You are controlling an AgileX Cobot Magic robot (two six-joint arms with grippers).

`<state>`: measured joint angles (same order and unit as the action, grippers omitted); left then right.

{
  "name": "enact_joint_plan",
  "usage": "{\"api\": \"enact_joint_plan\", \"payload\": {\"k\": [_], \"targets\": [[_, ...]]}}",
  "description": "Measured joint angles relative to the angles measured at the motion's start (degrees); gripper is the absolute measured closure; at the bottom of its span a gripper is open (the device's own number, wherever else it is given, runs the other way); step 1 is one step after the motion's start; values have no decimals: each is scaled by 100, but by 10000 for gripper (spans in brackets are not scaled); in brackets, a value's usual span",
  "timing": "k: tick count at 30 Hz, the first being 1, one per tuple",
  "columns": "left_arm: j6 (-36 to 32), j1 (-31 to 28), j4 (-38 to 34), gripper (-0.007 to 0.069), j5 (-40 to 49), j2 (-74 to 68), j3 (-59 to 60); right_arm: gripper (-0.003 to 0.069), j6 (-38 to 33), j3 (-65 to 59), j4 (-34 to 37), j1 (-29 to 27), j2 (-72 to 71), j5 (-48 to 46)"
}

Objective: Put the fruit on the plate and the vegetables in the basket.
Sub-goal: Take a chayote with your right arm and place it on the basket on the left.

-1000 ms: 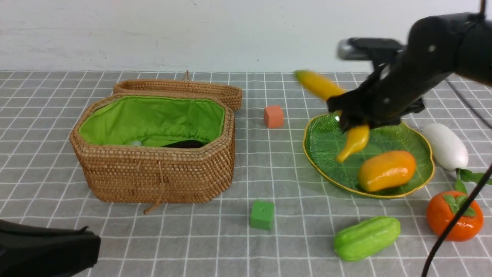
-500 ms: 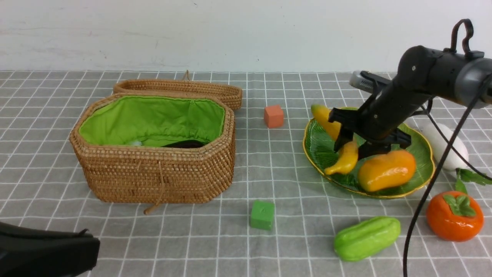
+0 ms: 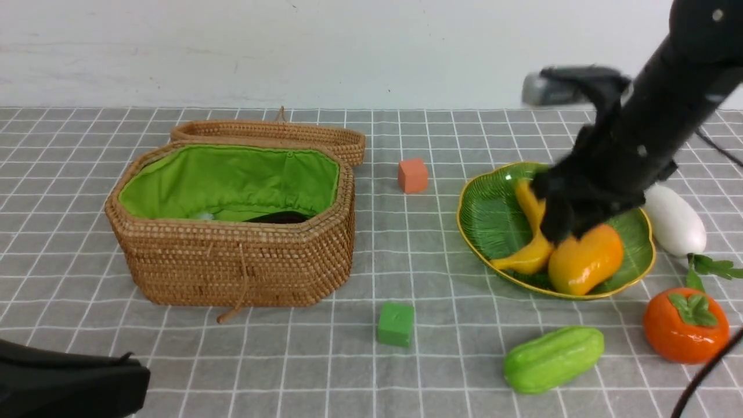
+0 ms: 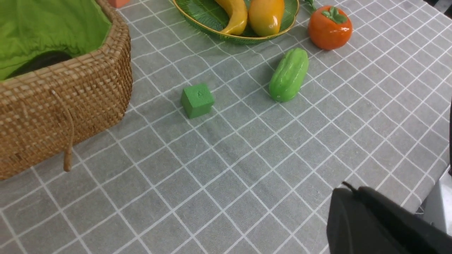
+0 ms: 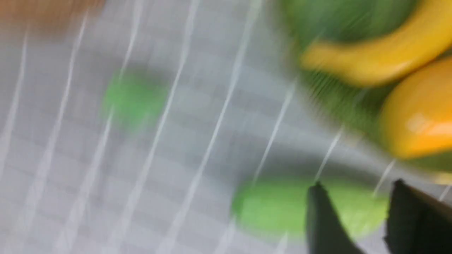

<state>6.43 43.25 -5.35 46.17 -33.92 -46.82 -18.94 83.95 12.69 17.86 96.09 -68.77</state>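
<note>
The banana (image 3: 531, 255) and the mango (image 3: 586, 260) lie side by side on the green plate (image 3: 493, 215). My right gripper (image 3: 558, 223) hovers just above them, blurred, open and empty; its wrist view shows its fingers (image 5: 319, 218) apart over the gourd (image 5: 275, 208). The persimmon (image 3: 685, 325), the gourd (image 3: 553, 358) and the white radish (image 3: 673, 219) lie on the cloth around the plate. The eggplant (image 3: 278, 218) lies inside the wicker basket (image 3: 238, 267). My left gripper (image 4: 348, 190) is shut and empty, low at the near left.
The basket's lid (image 3: 273, 134) leans behind the basket. An orange cube (image 3: 413, 175) sits between basket and plate, and a green cube (image 3: 396, 324) sits nearer the front. The table's edge shows beside my left gripper.
My right gripper lowered the banana onto the plate, let go of it and has risen. The banana now rests against the mango, which has shifted a little. The left arm has not moved.
</note>
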Motion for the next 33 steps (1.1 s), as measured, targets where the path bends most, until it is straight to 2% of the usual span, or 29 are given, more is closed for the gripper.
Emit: {"api": "enact_joint_plan", "payload": {"k": [2,3,4,5,7,9,12,14,17,21,27,31,33], "targets": [[-77,0,-20,638,0,0,0,481,-1003,-582,-170,332,-264,89],[-94,0,-27,638,0,0,0,481,-1230,-644,-196,362,-304,124],[-159,0,-69,638,1,0,0,465,-1954,-1081,-430,581,-395,319],[-168,0,-86,638,1,0,0,456,-2136,-1177,-457,606,-401,346],[-197,0,-220,638,36,0,0,363,-3016,-1630,-789,866,-379,780],[-204,0,-362,638,74,0,0,263,-3401,-1842,-997,1002,-282,1100],[-217,0,-414,638,103,0,0,158,-3646,-1884,-1157,1044,-138,1337],[-219,0,-427,638,107,0,0,47,-3736,-1889,-1391,1052,119,1713],[-219,0,-438,638,143,0,0,-4,-3772,-1889,-1626,1052,478,2012],[-219,0,-444,638,154,0,0,22,-3779,-1889,-1939,1063,894,2163],[-219,0,-437,638,185,0,0,200,-3786,-1882,-2089,1076,1066,2088],[-310,0,-437,638,185,0,0,203,-3686,-1877,-2059,1081,1046,2040],[-490,0,-437,638,185,0,0,203,-3289,-1821,-1987,1128,943,1868]]}}
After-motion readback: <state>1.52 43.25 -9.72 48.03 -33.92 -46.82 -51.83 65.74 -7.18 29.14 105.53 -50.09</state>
